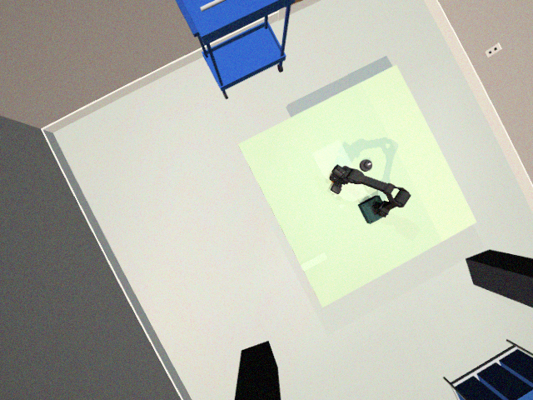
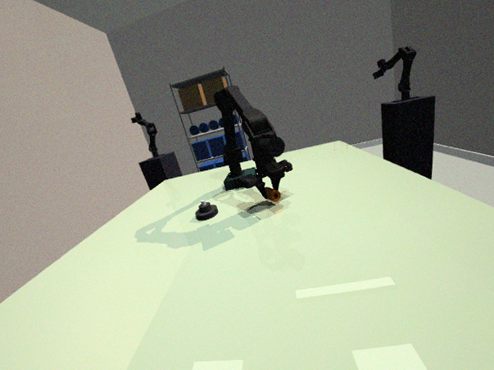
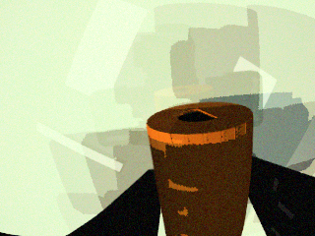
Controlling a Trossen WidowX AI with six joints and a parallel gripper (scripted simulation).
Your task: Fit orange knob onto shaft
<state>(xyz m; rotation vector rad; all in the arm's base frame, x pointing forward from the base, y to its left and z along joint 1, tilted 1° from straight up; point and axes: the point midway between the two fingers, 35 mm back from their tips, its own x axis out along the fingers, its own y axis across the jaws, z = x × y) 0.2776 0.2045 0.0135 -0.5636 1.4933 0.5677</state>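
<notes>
Orange knob (image 2: 274, 194) (image 3: 201, 172), gripped between the fingers of the end effector (image 2: 271, 194) (image 3: 200, 172) (its hole exposed), pedestal (image 1: 366, 165) (image 2: 206, 211) apart to one side.

Grain speckles all three views, and the exterior room is dim above a brightly lit, glossy bench (image 1: 292, 172) (image 2: 326, 239) (image 3: 30, 74). Pale glare patches lie at its lower edge; the arm's soft shadow (image 1: 389, 161) (image 2: 177, 235) falls across it.

No lettering, numbers or signs can be read anywhere here.
</notes>
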